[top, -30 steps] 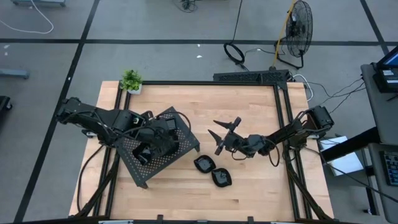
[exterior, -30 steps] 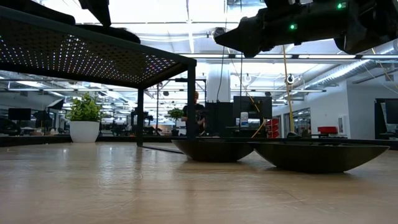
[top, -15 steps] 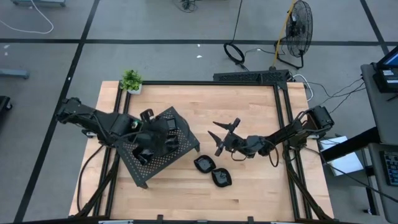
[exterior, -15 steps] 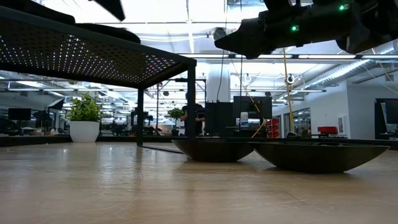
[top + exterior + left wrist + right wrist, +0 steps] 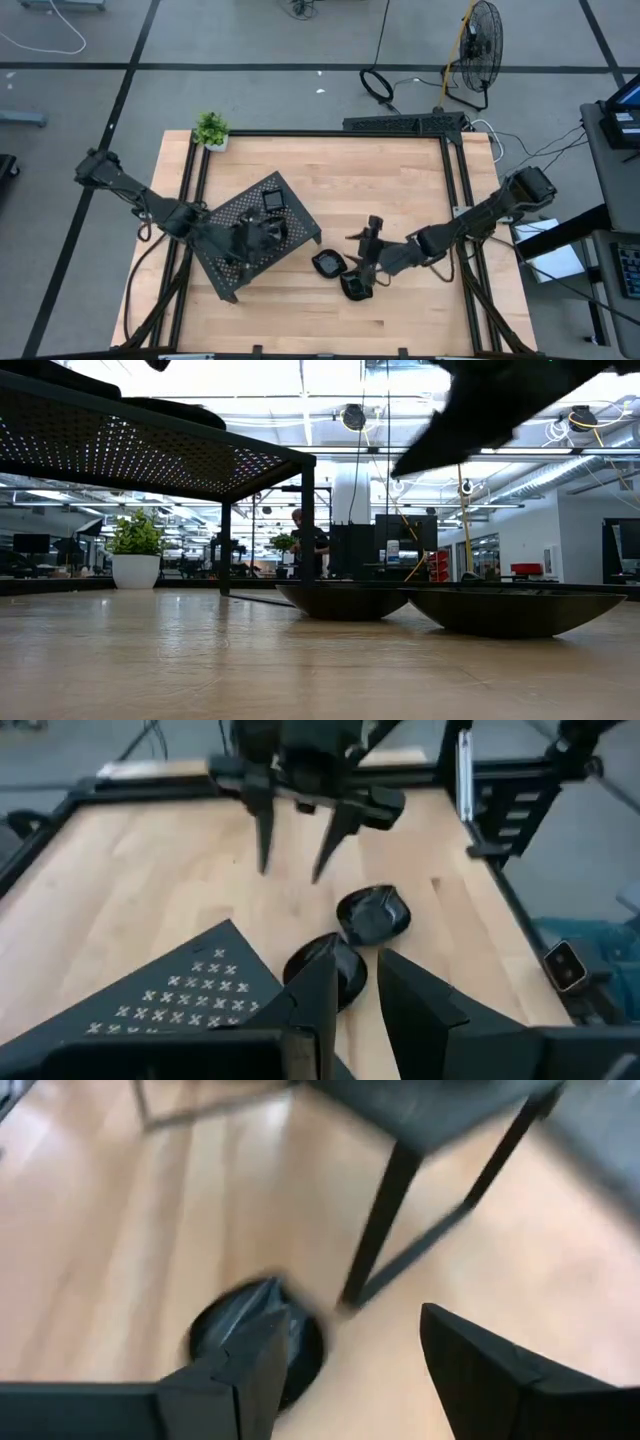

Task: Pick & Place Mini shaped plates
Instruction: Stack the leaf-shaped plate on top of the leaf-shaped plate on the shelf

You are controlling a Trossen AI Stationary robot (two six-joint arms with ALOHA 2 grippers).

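Two mini shaped plates lie on the worktop [image 5: 400,180] just right of centre in the high view: one plate [image 5: 327,264] beside the right corner of the perforated tray [image 5: 240,205], the other plate [image 5: 354,287] just below and right of it, close together or touching. At least one more small dish [image 5: 273,199] sits on the tray top.

The right hand [image 5: 366,247] hangs between and just above the two loose plates, its fingers partly open and holding nothing; its wrist view shows a plate [image 5: 258,1342] ahead, partly behind one finger. The left hand [image 5: 262,235] is over the tray's lower right part, narrowly parted, with nothing seen in it.

The risk, as judged from here, is crowding. The plates sit so near each other that a finger coming down on one rim could nudge its neighbour. These shallow, glossy rims could also slip from a pinch, and the tray leg stands close by the reach.
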